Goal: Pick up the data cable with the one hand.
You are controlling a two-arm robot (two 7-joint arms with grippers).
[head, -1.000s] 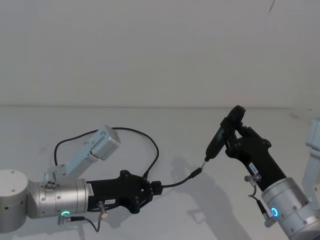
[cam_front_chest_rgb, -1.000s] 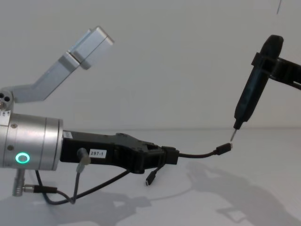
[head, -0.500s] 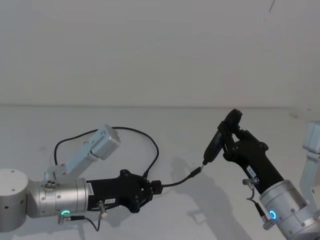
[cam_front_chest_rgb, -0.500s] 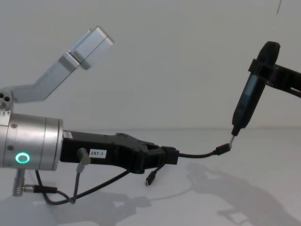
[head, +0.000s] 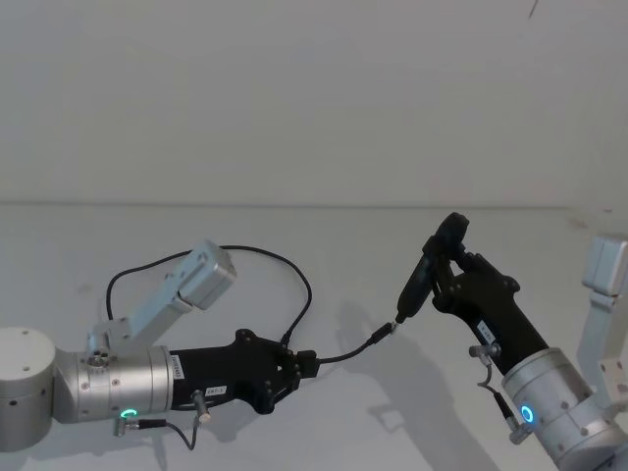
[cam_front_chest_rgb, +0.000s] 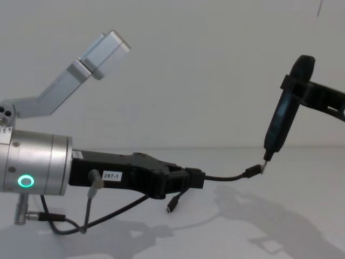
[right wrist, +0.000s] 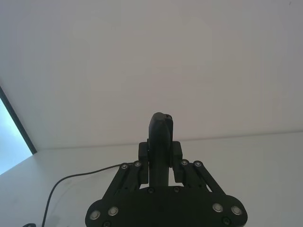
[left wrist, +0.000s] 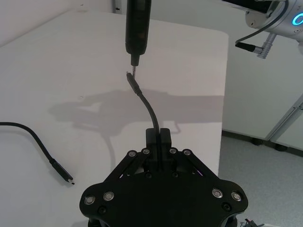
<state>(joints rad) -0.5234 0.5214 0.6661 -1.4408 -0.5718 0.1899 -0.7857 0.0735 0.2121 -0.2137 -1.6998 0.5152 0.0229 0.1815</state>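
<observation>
Above the white table (head: pixel 118 245), left gripper (cam_front_chest_rgb: pixel 197 178) clamping data cable (head: pixel 339 358), right gripper (head: pixel 437 278) clasping pen-shaped tool (cam_front_chest_rgb: pixel 280 121) at its plug.

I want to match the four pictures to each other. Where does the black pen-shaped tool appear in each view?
Head view: pen-shaped tool, right of centre, held by the right claw, tip at the data cable plug.
Chest view: upper right, tip down on the plug.
Left wrist view: top centre, beyond the left claw.
Right wrist view: centre, seen from its rear end.
Shared landmark: the cable plug at the tip.
</observation>
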